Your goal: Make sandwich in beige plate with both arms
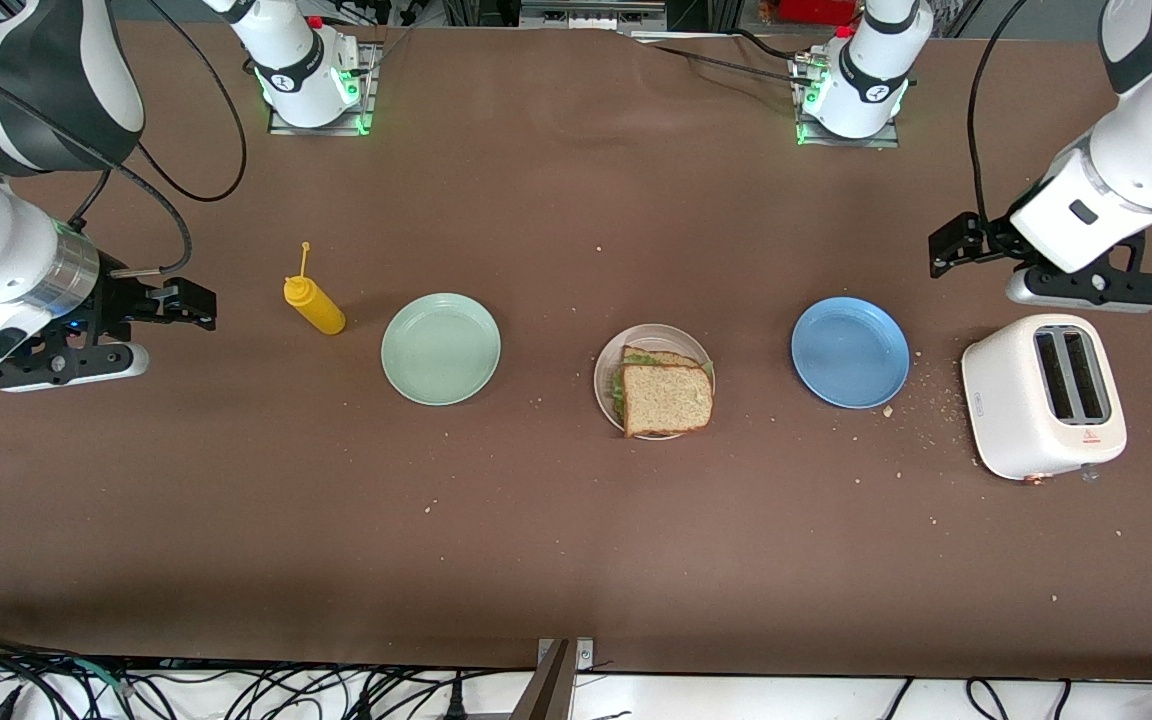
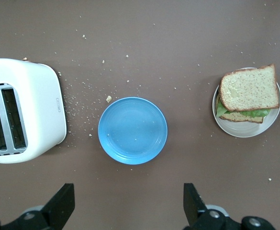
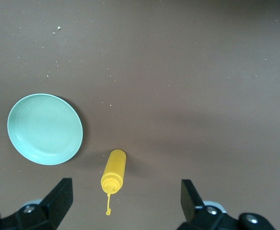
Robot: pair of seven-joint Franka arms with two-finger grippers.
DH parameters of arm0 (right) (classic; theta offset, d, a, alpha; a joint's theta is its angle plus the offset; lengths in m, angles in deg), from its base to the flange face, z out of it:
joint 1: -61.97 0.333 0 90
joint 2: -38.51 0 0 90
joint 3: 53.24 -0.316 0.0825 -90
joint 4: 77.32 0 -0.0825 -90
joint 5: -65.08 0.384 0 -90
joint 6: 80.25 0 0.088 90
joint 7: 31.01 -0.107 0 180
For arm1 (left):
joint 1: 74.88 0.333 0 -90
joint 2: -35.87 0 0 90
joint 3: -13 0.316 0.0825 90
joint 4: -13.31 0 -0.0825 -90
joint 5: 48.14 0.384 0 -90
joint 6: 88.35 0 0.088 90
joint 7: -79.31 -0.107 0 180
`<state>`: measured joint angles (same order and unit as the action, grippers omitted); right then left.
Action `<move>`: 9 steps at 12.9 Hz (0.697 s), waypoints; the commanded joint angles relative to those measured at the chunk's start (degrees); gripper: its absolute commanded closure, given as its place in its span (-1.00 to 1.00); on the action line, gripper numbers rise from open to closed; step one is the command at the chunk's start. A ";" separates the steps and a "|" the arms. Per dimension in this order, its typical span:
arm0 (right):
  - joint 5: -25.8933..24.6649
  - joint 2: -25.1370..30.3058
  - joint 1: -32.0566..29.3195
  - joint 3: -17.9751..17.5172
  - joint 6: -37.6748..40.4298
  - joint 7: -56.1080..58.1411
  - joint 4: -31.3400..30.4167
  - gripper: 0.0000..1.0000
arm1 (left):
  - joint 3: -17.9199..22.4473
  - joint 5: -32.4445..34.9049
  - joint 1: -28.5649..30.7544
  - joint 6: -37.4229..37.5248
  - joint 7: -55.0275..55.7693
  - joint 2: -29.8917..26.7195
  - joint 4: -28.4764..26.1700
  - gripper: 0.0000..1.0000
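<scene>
Sandwich [image 1: 665, 391] lies already assembled on the beige plate [image 1: 608, 372], in the middle of the table between the mint-green plate [image 1: 440, 348] and the blue plate [image 1: 849, 351]; the front view shows bread on top and lettuce at the edge. I judge the task is nearly finished, so the good way now is to keep both arms away and not disturb the stack. The right gripper [image 1: 191, 303] hangs over the table at the right arm's end, near the mustard bottle [image 1: 313, 303], and the left gripper [image 1: 951, 245] hangs above the toaster [image 1: 1043, 396]; both are well apart from the sandwich.

From the left wrist view, the fingers [image 2: 61, 201] stand wide open and hold nothing. The sandwich [image 2: 249, 89] is far from them, past the blue plate [image 2: 132, 130].

From the right wrist view, the fingers [image 3: 59, 197] are also spread open and empty. Only the mustard bottle [image 3: 114, 170] and the mint-green plate [image 3: 45, 129] appear there; the sandwich is not visible.
</scene>
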<state>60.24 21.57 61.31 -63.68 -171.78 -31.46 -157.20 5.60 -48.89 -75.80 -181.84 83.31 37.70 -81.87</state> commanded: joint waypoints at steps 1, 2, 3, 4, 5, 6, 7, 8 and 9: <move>-0.61 0.68 -0.04 -0.19 0.39 -0.61 -0.72 -1.00 | -1.82 0.57 1.18 -0.91 -0.66 -1.40 -1.42 -1.00; -0.78 0.68 -0.04 -0.19 0.13 -0.70 -0.64 -1.00 | -1.91 0.49 1.10 -0.64 -0.57 -0.44 -0.19 -1.00; -0.78 0.68 -0.04 -0.28 0.12 -0.70 -0.55 -1.00 | -1.91 0.48 1.10 -0.55 -0.57 -0.34 -0.09 -1.00; -0.70 0.68 -0.13 -0.19 0.12 -0.61 -0.55 -1.00 | -1.82 0.48 1.27 -0.47 -0.83 -0.43 -0.09 -1.00; -0.52 0.68 -0.13 -0.19 0.21 -0.78 -0.55 -1.00 | -1.56 0.48 1.45 -0.20 -1.18 -0.43 -0.09 -1.00; -0.17 0.68 -0.13 -0.19 0.30 -0.78 -0.55 -1.00 | -1.56 0.40 1.62 -0.20 -1.18 -0.26 0.08 -1.00; -0.17 0.68 -0.04 -0.19 0.30 -0.78 -0.55 -1.00 | -1.65 0.48 1.62 -0.20 -1.10 -0.25 0.09 -1.00; -0.17 0.68 0.04 -0.28 0.30 -0.87 -0.55 -1.00 | -1.65 0.48 1.62 -0.11 -1.18 -0.25 0.09 -1.00; -0.08 0.68 0.05 -0.28 0.30 -2.18 -0.55 -1.00 | -1.65 0.40 1.62 -0.11 -1.18 -0.25 0.09 -1.00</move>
<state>60.24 21.57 61.34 -63.70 -171.78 -31.73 -157.20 4.45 -48.89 -74.74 -181.93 83.29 37.48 -82.11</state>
